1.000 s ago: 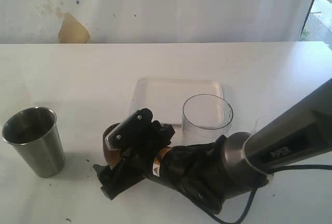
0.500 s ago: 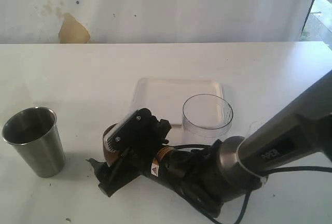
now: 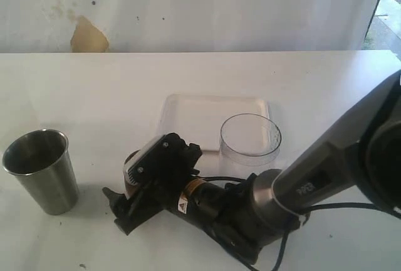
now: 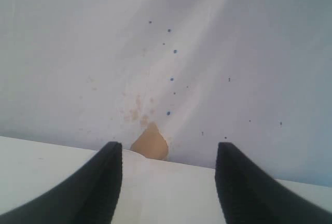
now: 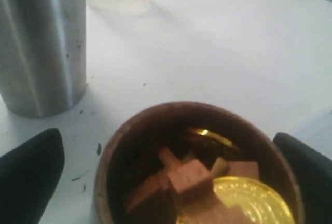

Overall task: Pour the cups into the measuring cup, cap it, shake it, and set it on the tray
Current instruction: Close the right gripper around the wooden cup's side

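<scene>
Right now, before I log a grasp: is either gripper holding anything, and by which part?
Nothing is held. The right gripper stands open around the wooden cup, fingers clear of its sides; the left gripper is open and empty.

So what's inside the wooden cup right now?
The wooden cup holds small brown wooden blocks and shiny gold coin-like discs. Whatever lies beneath them, including the cup's bottom, is covered.

On the white table (image 3: 326, 83) are standing one tall tapered stainless-steel tumbler (image 3: 39, 169), one rounded brown wooden cup (image 5: 129, 151), one wide clear plastic measuring cup (image 3: 250, 157) and one flat white rectangular tray (image 3: 200, 117), and the wooden cup is holding a few small brown blocks (image 5: 184, 176), too crowded to count exactly.
</scene>
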{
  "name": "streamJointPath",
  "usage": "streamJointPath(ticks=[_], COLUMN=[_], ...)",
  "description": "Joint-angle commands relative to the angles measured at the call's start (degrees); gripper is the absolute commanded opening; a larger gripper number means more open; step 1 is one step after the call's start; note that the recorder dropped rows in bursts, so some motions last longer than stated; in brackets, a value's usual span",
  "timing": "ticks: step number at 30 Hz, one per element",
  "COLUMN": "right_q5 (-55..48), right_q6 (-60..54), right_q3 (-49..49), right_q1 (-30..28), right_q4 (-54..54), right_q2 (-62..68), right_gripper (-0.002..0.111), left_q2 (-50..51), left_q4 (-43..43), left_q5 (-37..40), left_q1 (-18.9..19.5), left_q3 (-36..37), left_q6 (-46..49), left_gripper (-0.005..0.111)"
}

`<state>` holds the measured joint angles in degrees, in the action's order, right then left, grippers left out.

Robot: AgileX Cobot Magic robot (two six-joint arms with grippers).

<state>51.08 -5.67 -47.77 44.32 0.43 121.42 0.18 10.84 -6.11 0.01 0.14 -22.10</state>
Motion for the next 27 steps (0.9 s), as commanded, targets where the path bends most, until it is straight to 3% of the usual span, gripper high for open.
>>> streamJointPath(ticks=[1,23,27], right_q5=[-1.10,0.90,0.90], right_q6=[-0.56,-0.10,-0.10], right_q3=[-2.41,-2.50,-2.50], right_q1=[-0.34,-0.34,-0.34], right_q4=[0.21,-0.02,-0.02], right_q2=[2.34,2.84,2.84], right_gripper=[0.105,0.104,0.087], left_q2=[-0.18,-0.18,-0.18], left_q4=[0.15,0.15,0.15], left_q5=[-0.29,-0.29,-0.29], left_q1=[-0.15,-0.15,-0.15], left_q3=[-0.14,-0.14,-0.14], left_q6=[0.11,0.11,0.11], left_gripper=[0.052,0.052,0.052])
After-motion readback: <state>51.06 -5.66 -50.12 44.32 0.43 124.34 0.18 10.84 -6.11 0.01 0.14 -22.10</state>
